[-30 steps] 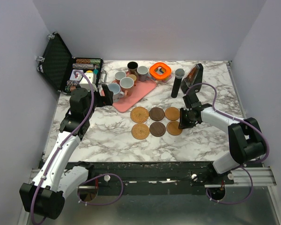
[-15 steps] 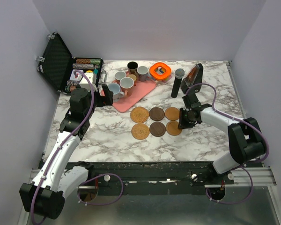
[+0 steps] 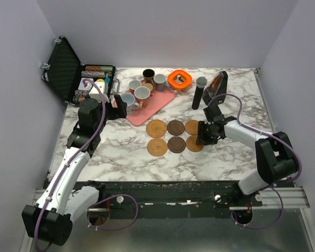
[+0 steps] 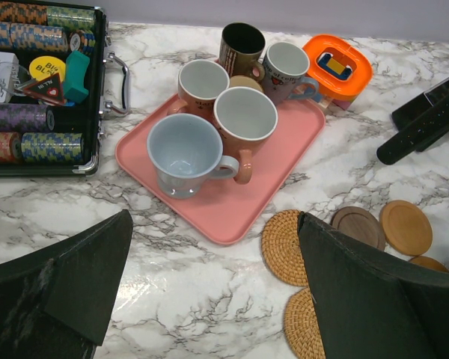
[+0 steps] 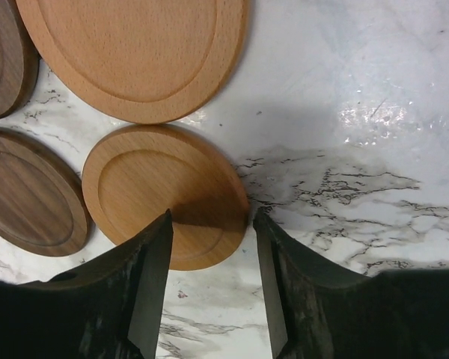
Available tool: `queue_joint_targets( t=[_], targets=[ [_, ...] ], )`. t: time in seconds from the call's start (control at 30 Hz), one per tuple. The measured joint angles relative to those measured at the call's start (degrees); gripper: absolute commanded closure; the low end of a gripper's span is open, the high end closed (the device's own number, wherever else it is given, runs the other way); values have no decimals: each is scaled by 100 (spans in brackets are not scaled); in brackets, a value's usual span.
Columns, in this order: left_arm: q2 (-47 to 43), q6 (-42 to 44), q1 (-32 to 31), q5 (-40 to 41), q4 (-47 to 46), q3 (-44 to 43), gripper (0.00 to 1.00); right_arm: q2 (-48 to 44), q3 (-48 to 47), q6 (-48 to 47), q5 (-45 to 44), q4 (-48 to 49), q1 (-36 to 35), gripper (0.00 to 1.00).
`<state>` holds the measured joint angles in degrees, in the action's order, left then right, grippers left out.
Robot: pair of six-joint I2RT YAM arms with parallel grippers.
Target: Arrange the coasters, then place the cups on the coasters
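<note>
One black case [image 3: 63, 65] stands open at the far left of the counter [image 3: 115, 152]. It has rows of chips [image 4: 30, 142] inside.

Just right of the case, the left hand [image 3: 119, 105] hangs above the counter. Its two fingers are spread wide and hold nothing.

Next comes a pink tray [image 4: 232, 209] with the cups on it. The blue cup [image 4: 183, 153] is nearest. Two pinkish cups [image 4: 245, 120] stand behind it, and a tiny copper cup [image 4: 245, 82] is tucked in between them. The black cup [image 4: 242, 46] and the grey cup [image 4: 286, 66] are at the far end. I cannot tell if the black one is on the tray or just behind it.

Right of the tray's near end, six coasters lie flat on the counter in two rows of three. The two woven coasters [image 3: 157, 128] are on the left. The two dark coasters [image 3: 176, 127] are in the middle. The two light coasters [image 3: 192, 127] are on the right.

Farther back there is an orange ring [image 3: 179, 79] and a black tube [image 3: 199, 93] that stands up.

The right hand [image 5: 211, 221] is low over the near light coaster. Its fingers [image 5: 153, 284] are apart, and the edge of that coaster shows in the gap between them. The coaster lies flat, and the hand grips nothing.
</note>
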<state>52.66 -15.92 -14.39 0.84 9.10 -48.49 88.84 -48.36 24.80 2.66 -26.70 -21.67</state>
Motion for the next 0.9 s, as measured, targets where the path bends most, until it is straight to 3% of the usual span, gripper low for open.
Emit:
queue_joint_targets(
  t=[0.3, 0.67, 0.9],
  targets=[
    [0, 2, 0, 4, 0, 0, 1, -304, 0, 0, -240, -153, -9, 22],
    [105, 42, -7, 85, -13, 2, 3, -1436, -337, -151, -643, -323, -9, 22],
    [918, 57, -111, 114, 52, -457, 9, -2376, -461, -195, -717, 90, -13, 25]
  ],
)
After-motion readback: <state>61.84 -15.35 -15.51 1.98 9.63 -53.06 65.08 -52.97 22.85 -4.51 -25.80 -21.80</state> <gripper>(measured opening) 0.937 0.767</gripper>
